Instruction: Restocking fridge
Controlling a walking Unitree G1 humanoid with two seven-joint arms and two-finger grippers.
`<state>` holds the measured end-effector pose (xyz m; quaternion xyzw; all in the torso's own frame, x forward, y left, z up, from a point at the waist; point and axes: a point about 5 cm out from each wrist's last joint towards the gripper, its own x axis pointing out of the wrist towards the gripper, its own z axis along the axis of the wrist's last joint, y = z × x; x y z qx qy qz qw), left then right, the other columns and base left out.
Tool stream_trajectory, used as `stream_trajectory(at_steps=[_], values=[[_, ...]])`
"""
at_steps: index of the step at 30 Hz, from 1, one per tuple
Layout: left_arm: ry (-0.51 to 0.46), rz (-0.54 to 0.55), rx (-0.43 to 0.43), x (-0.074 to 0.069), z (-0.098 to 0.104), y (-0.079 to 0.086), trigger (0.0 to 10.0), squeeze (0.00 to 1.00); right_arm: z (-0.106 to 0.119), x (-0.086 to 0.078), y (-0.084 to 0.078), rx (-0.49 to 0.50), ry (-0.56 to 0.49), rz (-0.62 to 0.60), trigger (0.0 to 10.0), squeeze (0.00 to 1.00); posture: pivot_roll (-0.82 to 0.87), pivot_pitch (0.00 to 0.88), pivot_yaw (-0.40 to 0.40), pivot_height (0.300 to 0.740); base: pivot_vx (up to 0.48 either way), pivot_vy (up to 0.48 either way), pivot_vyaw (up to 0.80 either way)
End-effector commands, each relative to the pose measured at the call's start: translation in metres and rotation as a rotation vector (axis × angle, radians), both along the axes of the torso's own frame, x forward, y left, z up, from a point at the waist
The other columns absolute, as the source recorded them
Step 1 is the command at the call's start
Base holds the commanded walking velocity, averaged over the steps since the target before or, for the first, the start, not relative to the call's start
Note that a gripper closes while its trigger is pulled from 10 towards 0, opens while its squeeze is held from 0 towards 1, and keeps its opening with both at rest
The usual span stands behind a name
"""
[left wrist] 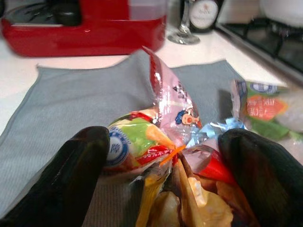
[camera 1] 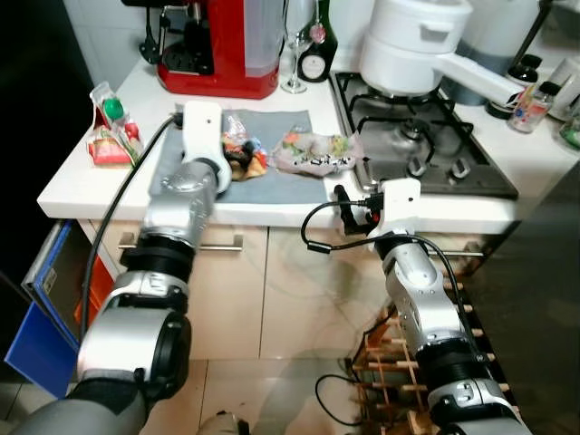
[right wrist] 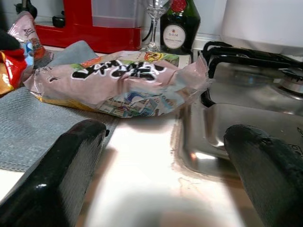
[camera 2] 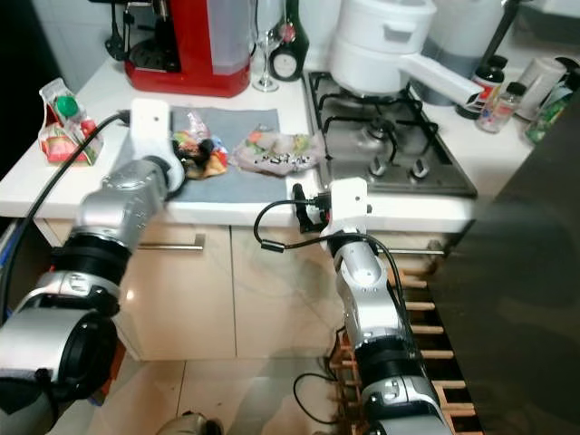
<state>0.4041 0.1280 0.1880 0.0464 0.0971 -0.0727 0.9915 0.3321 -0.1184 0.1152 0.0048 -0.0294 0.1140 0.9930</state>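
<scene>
A colourful snack packet (camera 1: 245, 145) lies on a grey cloth (camera 1: 281, 127) on the white counter. My left gripper (camera 1: 234, 159) is down over it and open; in the left wrist view the packet (left wrist: 142, 137) sits between the two black fingers (left wrist: 80, 179). A second, pinkish packet (camera 1: 313, 152) lies by the hob's edge. My right gripper (camera 1: 344, 210) hovers open at the counter's front edge, short of that packet (right wrist: 123, 82), with nothing between its fingers.
A small carton (camera 1: 111, 127) stands at the counter's left end. A red coffee machine (camera 1: 222, 45), wine glass (camera 1: 294, 45) and bottle (camera 1: 317, 41) line the back. The gas hob (camera 1: 417, 136) holds a white pot (camera 1: 412, 41). A wooden rack (camera 1: 399, 362) sits on the floor.
</scene>
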Motion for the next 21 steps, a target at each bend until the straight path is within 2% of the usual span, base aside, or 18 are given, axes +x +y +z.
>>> stream_trajectory(at_steps=[1,4,5,7,9,10,15,21], values=[[0.079,-0.039,0.055,-0.003,-0.02,-0.008,10.0,0.0,0.001,0.001,-0.002,-0.002,0.006,-0.001,10.0,0.01,-0.04,0.0,-0.04,0.74,0.0,0.0,0.0],[0.154,-0.037,0.069,-0.008,-0.041,-0.009,10.0,0.0,-0.001,-0.001,-0.002,-0.004,0.011,0.001,10.0,0.01,-0.05,0.0,-0.039,0.74,0.0,0.0,0.0],[0.154,-0.037,0.069,-0.008,-0.041,-0.009,10.0,0.0,-0.001,-0.001,-0.002,-0.004,0.011,0.001,10.0,0.01,-0.05,0.0,-0.039,0.74,0.0,0.0,0.0],[0.23,-0.044,0.052,-0.014,-0.061,-0.009,10.0,0.0,-0.002,-0.002,-0.002,-0.004,0.016,0.003,10.0,0.01,-0.05,0.0,-0.039,0.74,0.0,0.0,0.0],[0.258,-0.054,0.046,-0.017,-0.069,-0.009,10.0,0.0,-0.002,-0.002,-0.002,-0.004,0.017,0.003,10.0,0.01,-0.05,0.0,-0.039,0.74,0.0,0.0,0.0],[0.28,-0.059,0.044,-0.02,-0.076,-0.009,0.0,0.0,-0.002,-0.002,-0.002,-0.003,0.018,0.004,10.0,0.01,-0.05,0.0,-0.038,0.74,0.0,0.0,0.0],[0.3,-0.048,0.035,-0.024,-0.086,-0.005,0.0,0.0,-0.003,-0.003,-0.001,0.0,0.024,0.005,10.0,0.01,-0.04,0.0,-0.041,0.74,0.0,0.0,0.0],[0.227,-0.048,0.057,-0.021,-0.078,0.0,0.0,0.0,-0.006,-0.004,-0.001,0.001,0.034,0.007,10.0,0.01,-0.04,0.0,-0.051,0.74,0.0,0.0,0.0]])
